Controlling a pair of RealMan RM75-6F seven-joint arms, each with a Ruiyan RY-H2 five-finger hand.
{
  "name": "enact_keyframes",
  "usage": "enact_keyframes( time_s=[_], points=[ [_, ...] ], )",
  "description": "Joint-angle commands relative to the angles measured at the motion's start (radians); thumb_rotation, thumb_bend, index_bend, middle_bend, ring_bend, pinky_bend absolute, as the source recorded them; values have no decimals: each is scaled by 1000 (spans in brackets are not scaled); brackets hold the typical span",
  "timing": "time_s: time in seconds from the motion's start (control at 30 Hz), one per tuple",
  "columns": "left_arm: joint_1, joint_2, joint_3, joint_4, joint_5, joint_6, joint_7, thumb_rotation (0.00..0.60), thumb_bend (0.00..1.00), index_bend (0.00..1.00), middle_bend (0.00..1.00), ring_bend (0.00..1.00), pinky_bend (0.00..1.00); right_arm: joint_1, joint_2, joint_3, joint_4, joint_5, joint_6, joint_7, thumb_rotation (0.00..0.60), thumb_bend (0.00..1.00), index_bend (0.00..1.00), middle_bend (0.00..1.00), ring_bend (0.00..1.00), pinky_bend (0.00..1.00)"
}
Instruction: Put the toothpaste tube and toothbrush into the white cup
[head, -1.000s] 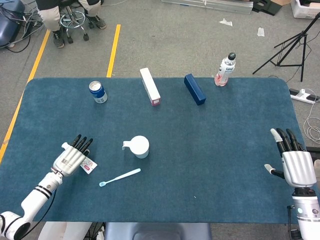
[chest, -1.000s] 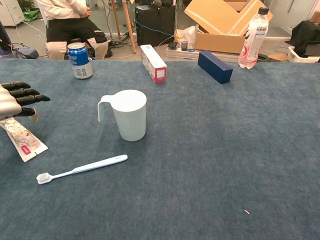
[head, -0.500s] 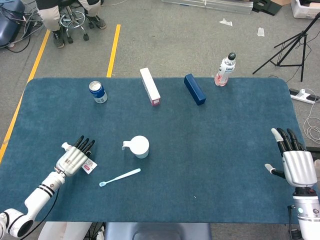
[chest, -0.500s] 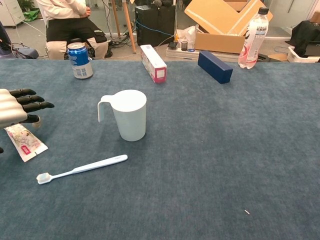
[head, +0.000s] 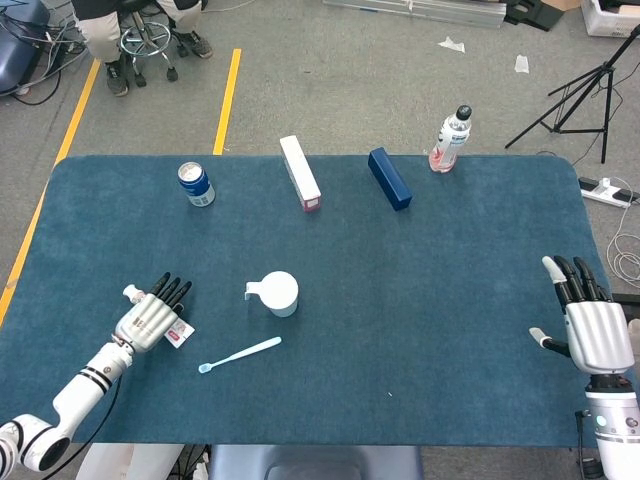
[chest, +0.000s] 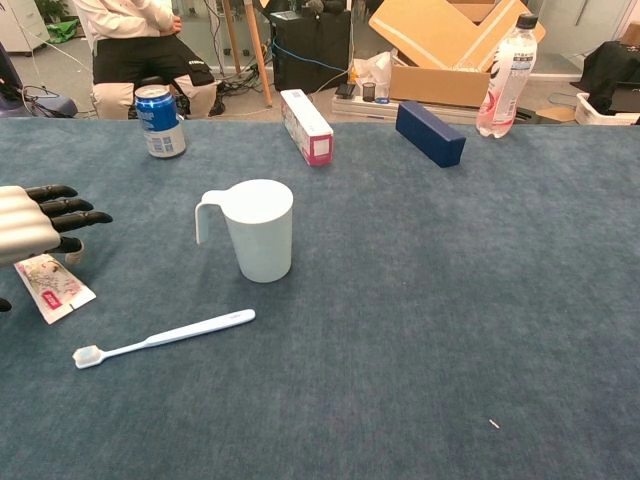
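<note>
The left hand (head: 148, 318) is right over the toothpaste tube (chest: 50, 288), with its fingers spread out and nothing in them. Both ends of the tube peek out from under the hand, the flat end toward 4 o'clock in the head view and the cap toward 10 o'clock. The tube lies flat on the blue worktop (head: 420, 280). Its long side seems to run across the hand, from 10 o'clock to 4 o'clock, but most of it is hidden, so this is a guess. To pick it up, the hand likely just has to close.

The white cup (head: 280, 293) stands upright at about 3 o'clock from the left hand, near but not touching. The toothbrush (head: 240, 354) lies flat below the cup, at about 4 o'clock from the hand, with its bristle end nearest the hand.

The right hand (head: 592, 328) is far off at the other edge of the worktop, open and holding nothing. The left hand is much nearer to all three things.
</note>
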Motion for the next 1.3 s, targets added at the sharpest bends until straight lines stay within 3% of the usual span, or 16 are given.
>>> enact_keyframes(
  time_s=[0.03, 0.6, 1.3],
  points=[
    [-1, -6, 1, 7, 0, 0, -5, 600, 19, 329, 0, 0, 0, 0, 0, 0, 0, 0, -1, -1, 600, 0, 23, 113, 33, 346],
    [-6, -31, 6, 38, -4, 0, -10, 600, 21, 390, 0, 0, 0, 0, 2, 0, -3, 3, -4, -1, 600, 0, 23, 113, 33, 346],
    [8, -47, 2, 46, 0, 47, -32, 600, 33, 576, 0, 0, 0, -1, 2, -1, -4, 1, -3, 1, 600, 0, 23, 112, 33, 346]
  ],
)
